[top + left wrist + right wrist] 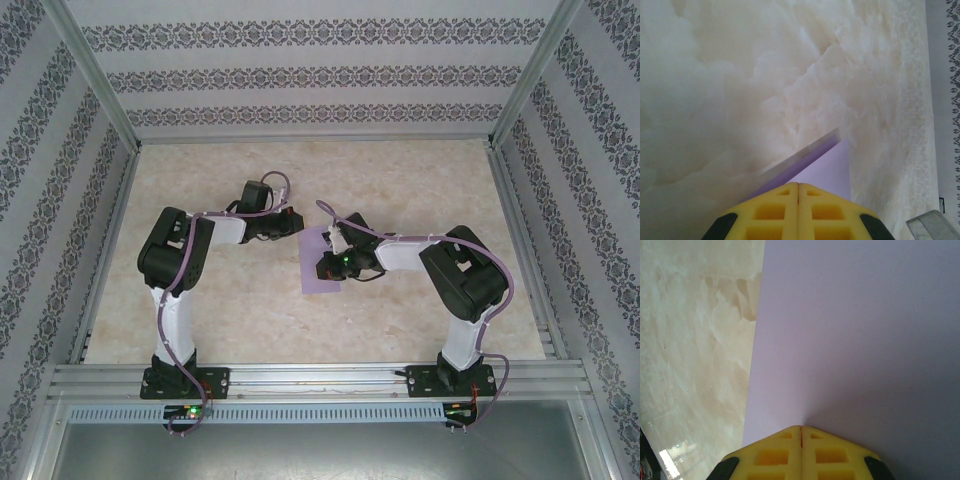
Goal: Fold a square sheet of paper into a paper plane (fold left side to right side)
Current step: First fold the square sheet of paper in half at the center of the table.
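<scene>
- While both grippers sit closed at the sheet, the step in hand looks like the first fold, left side over to right side. The sheet is already folded in half.
- left gripper: jaws shut, pad to pad. The square sheet of paper runs out ahead of its tips and slightly to their right.
- One paper edge ahead of those tips stands off the table, with shadow under it. I read that as a pinch on the sheet's edge or corner.
- right gripper: jaws also shut, tips down on the sheet. Paper spreads ahead of and to the right of the tips, with bare table to their left.
- There is a slight pucker right at the right tips. I cannot tell whether they pinch the paper or only press it.
- From above, the sheet lies between the two grippers, partly under the right one, with the left one at its far corner.
- Next move, my call: the left gripper presses the fold along the left edge.
- The right gripper has to anchor the folded sheet while the crease is pressed.
- The edges need lining up before anything presses the crease.
- Thin paper, so expect sliding or buckling if the anchor is weak.
</scene>
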You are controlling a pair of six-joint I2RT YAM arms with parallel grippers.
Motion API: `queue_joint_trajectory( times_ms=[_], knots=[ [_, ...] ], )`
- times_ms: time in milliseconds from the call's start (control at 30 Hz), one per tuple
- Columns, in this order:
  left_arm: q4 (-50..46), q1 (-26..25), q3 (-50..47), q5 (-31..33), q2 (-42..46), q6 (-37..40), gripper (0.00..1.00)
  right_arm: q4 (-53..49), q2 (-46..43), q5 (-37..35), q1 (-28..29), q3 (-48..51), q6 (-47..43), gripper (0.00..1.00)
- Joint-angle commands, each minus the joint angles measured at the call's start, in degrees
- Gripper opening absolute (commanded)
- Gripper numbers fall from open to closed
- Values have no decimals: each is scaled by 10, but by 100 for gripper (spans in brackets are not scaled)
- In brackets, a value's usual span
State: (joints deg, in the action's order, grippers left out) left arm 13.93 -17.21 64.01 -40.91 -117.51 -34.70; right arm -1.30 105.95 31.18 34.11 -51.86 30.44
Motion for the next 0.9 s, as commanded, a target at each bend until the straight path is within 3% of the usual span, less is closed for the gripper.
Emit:
queue_joint_trajectory(
  times_ms=[0, 167, 467, 867],
  knots=[
    [-15, -6, 9, -1, -12, 15, 5, -86, 50, -76, -6, 23, -3, 0],
    [-19, -7, 7, 7, -20, 21, 5, -88, 50, -78, -7, 22, -3, 0],
    [-84, -6, 25, 82, -36, 68, 5, -93, 48, -81, -6, 25, -5, 0],
    [-138, 21, 116, 90, -73, 85, 5, -73, 44, -71, -7, 34, 5, 0]
  ],
)
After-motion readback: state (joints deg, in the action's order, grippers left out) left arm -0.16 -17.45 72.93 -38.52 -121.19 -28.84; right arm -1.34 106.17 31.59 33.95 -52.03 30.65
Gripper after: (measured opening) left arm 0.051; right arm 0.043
